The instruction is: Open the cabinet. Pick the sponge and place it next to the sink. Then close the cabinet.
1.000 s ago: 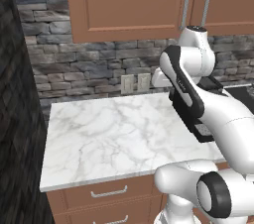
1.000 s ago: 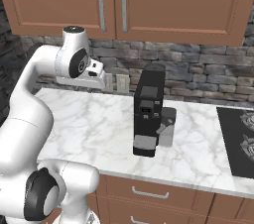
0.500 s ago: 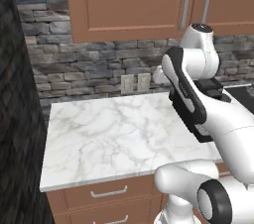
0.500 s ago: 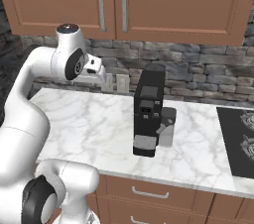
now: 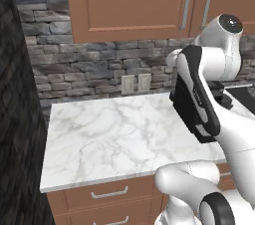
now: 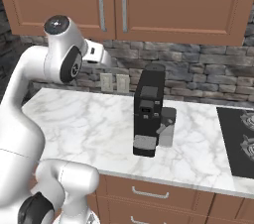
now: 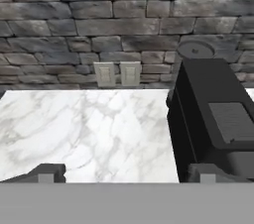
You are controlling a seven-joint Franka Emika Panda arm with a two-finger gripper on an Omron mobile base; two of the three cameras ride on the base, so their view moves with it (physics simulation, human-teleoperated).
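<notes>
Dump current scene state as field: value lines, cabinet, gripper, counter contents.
cabinet: doors shut, handles side by side
gripper: open, nothing held, aimed at the backsplash over the counter
counter: white marble
coffee machine: black, upright on the counter, right of the wall outlets
cooktop: black, at the counter's right end

arm: raised, elbow bent | gripper (image 7: 124,174): jaws wide apart, nothing between

A black coffee machine (image 6: 148,114) blocks the marble counter's (image 6: 79,124) right; its left lies open.
</notes>
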